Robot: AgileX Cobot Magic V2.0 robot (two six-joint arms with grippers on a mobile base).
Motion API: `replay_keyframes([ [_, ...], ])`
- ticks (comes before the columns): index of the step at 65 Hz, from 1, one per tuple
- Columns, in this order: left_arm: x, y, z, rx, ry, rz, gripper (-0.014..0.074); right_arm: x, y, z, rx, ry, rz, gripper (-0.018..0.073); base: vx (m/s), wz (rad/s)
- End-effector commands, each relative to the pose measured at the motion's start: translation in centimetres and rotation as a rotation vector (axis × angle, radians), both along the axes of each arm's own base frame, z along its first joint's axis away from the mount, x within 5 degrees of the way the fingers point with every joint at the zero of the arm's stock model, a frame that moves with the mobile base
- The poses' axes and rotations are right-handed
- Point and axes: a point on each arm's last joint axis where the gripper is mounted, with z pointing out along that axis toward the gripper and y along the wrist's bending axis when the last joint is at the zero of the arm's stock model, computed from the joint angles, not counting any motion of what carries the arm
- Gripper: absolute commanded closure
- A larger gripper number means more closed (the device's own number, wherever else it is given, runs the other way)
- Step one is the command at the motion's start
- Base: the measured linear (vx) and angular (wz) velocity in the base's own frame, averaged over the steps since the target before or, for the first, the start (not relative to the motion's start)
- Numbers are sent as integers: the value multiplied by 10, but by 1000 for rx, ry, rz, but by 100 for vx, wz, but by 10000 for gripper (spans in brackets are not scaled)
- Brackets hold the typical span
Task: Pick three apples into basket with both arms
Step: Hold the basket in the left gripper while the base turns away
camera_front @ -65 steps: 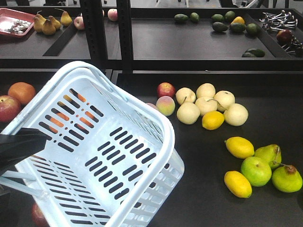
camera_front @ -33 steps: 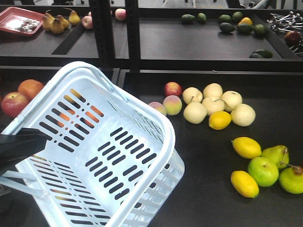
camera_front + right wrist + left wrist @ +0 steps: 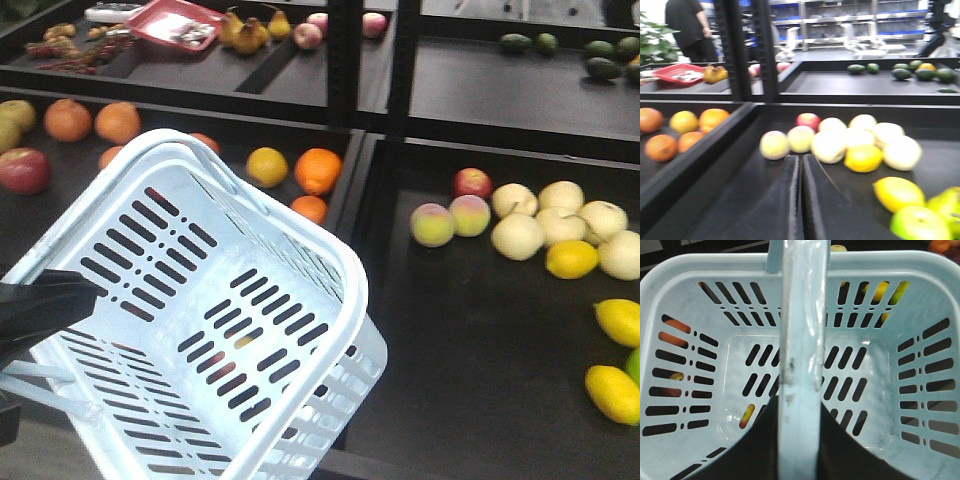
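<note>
One apple (image 3: 472, 183) lies right of the basket (image 3: 352, 295).
Left gripper (image 3: 799, 407) clamps its handle (image 3: 801, 315); right gripper (image 3: 801, 167) fingers meet, holding nothing.

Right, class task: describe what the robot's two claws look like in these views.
The right claw has two long, flat, matte black fingers tapering to narrow tips. The left claw is the same plain black, broad and smooth-edged. No cables or markings show.

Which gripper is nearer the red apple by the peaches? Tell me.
Right, likely. The right gripper faces the apple straight ahead across the bin; the left gripper holds the basket handle, far to the apple's left.
</note>
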Motion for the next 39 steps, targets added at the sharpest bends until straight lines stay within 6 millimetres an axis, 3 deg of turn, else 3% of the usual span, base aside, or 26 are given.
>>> replay_keyframes([
  [1, 1, -1, 16, -88, -72, 28, 603, 0, 1, 3, -19, -64, 5, 563, -14, 41],
  [39, 1, -1, 16, -88, -72, 28, 603, 0, 1, 3, -19, -64, 5, 563, -10, 38],
])
